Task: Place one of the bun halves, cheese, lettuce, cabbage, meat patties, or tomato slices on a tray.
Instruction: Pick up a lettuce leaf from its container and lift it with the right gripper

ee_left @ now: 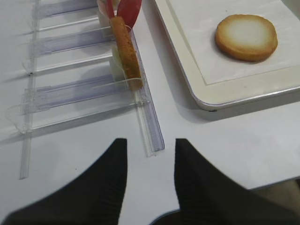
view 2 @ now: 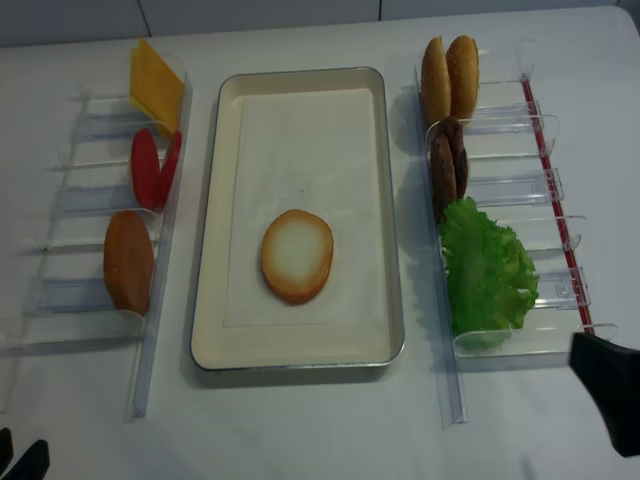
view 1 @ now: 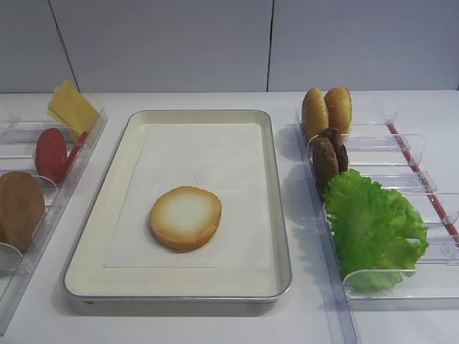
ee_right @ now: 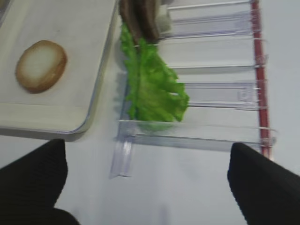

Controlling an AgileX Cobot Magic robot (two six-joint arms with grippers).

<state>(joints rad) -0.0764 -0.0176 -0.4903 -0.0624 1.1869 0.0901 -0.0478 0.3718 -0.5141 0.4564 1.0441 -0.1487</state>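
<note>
Cream tray [view 1: 272, 215] rim flanked by clear racks [view 1: 401, 287].

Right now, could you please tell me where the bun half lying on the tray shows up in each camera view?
Exterior high: bun half, cut face up, lower centre, on the tray's paper liner.
Right wrist: bun half at upper left.
Left wrist: bun half at upper right.
Realsense: bun half at centre, in the tray's near half.
Shared landmark: the tray, whose metal rim appears in all four.
</note>
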